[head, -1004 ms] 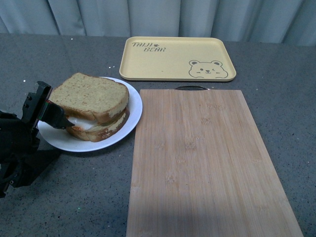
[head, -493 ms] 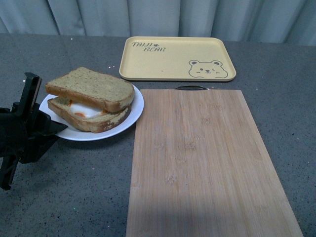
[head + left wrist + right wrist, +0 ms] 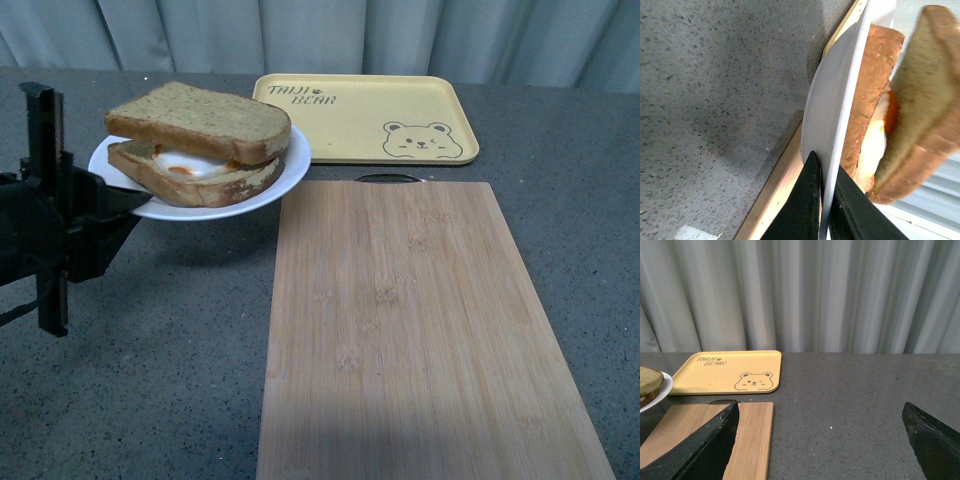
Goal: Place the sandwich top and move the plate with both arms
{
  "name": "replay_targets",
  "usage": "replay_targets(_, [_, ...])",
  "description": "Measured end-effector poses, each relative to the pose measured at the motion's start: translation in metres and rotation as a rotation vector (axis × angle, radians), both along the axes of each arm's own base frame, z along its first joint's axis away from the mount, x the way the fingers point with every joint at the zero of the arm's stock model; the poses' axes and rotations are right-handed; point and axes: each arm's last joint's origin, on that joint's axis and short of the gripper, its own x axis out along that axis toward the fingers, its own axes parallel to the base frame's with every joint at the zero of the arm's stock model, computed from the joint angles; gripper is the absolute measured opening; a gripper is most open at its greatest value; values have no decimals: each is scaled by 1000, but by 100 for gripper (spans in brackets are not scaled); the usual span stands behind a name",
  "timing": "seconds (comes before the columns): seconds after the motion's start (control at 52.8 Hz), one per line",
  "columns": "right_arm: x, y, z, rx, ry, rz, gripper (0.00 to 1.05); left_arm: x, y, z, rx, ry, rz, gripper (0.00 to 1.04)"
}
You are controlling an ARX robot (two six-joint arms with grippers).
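1. Sandwich top [image 3: 200, 118]: a plain brown slice with a darker crust. It lies on the egg-bearing slice, skewed, with one corner overhanging.
2. Lower slice [image 3: 215, 180]: bread carrying a fried egg [image 3: 185, 162], white with an orange patch. It rests on the plate.
3. Plate [image 3: 285, 178]: small, round and white. It is held clear of the tabletop to the left of the cutting board, with its shadow on the surface below. In the front view its far right rim overlaps the tray's near left corner.
4. Left gripper [image 3: 825, 200]: black, its jaws clamped on the plate's left rim, one finger above and one beneath.
5. Right gripper [image 3: 820, 445]: jaws spread wide with nothing between them. It is seen only in its own wrist view and faces the tray and curtain.
6. Cutting board [image 3: 420, 320]: pale bamboo, rectangular and bare, with a dark handle at its far edge.
7. Tray [image 3: 350, 125]: yellow and rectangular, with a bear print and lettering. It lies beyond the board.
8. Table [image 3: 150, 400]: a grey speckled surface.
9. Curtain [image 3: 300, 35]: grey pleats behind the table.
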Motion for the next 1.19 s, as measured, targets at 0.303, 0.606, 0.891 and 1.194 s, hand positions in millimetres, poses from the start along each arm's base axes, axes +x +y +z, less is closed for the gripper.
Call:
replay_targets(0.303, [0,0,0,0,0,0,95,61,-59,2,3,13,-55,4])
replay_targets(0.606, [0,0,0,0,0,0,95,120,-110,-10,3,46,-70,4])
replay_targets(0.891, [0,0,0,0,0,0,95,167,-137,-9,-11,26,-41,4])
replay_targets(1.194, [0,0,0,0,0,0,95,177,-141,-11,8,61,-43,4])
